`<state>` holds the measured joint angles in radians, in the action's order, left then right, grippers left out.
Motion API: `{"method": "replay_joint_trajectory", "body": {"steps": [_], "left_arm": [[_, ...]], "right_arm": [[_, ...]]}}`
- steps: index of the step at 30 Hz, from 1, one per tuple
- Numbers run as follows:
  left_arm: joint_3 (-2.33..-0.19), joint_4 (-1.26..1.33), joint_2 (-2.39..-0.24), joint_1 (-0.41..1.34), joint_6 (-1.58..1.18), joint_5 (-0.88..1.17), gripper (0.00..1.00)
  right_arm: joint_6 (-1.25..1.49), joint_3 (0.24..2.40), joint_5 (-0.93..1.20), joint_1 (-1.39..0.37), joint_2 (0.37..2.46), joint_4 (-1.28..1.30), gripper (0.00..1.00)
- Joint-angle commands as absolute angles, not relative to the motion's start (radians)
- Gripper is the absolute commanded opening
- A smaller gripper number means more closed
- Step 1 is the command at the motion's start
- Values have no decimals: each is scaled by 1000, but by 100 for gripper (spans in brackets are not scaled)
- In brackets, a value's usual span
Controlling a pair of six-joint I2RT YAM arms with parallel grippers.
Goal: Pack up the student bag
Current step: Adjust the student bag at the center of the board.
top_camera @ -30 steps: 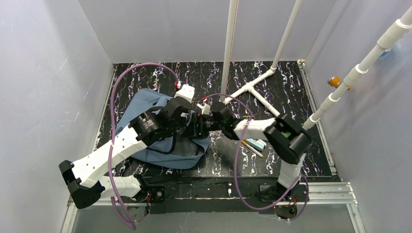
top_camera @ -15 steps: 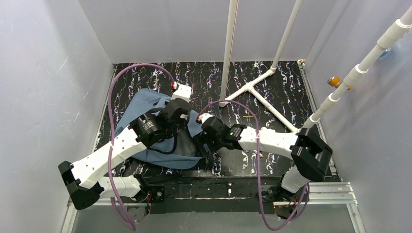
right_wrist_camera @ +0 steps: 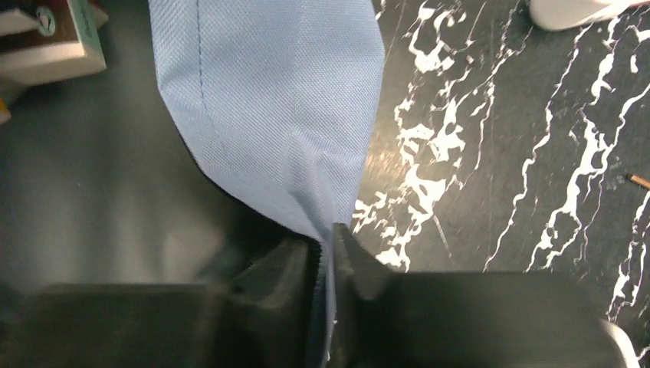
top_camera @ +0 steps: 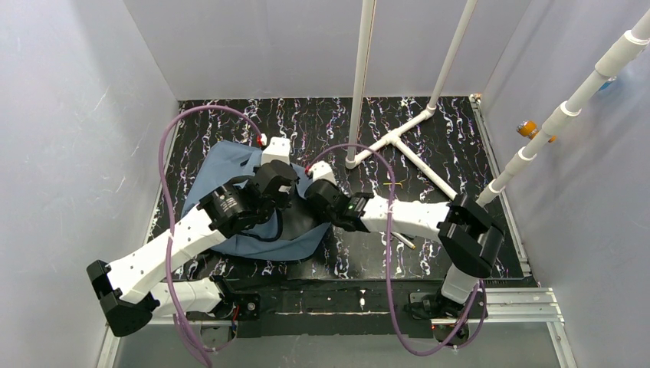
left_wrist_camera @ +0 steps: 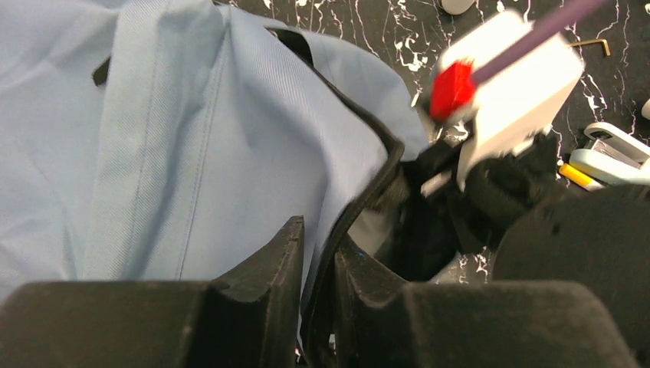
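Student bag (left_wrist_camera: 153, 153), pinched in left gripper (left_wrist_camera: 316, 244), right gripper (right_wrist_camera: 323, 244)

place: lab test cell | cues: white walls (top_camera: 77, 115), PVC pipe frame (top_camera: 395, 136), marbled tabletop (top_camera: 322, 123)

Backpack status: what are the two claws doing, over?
Left gripper shut on student bag rim. Right gripper shut on its fabric edge. Bag mouth parted between them.

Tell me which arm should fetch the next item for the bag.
Right. Both pincers grip the student bag's opening, but the loose pencil lies on the right arm's side. The left pincer could hold the edge while the right pincer releases.
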<state>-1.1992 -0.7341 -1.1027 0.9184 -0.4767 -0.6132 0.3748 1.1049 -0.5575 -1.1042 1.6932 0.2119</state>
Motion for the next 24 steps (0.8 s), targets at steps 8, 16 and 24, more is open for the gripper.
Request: {"method": "replay_joint_trajectory", "body": {"steps": [8, 16, 24], "left_arm": [[-1208, -737, -1209, 917, -444, -449, 67], [-1266, -783, -1105, 911, -427, -558, 92], [-1189, -767, -811, 911, -507, -813, 96]], "right_arm": [[524, 948, -256, -832, 1565, -53, 37], [356, 964, -163, -828, 1434, 124, 79], [303, 952, -116, -874, 1182, 161, 87]]}}
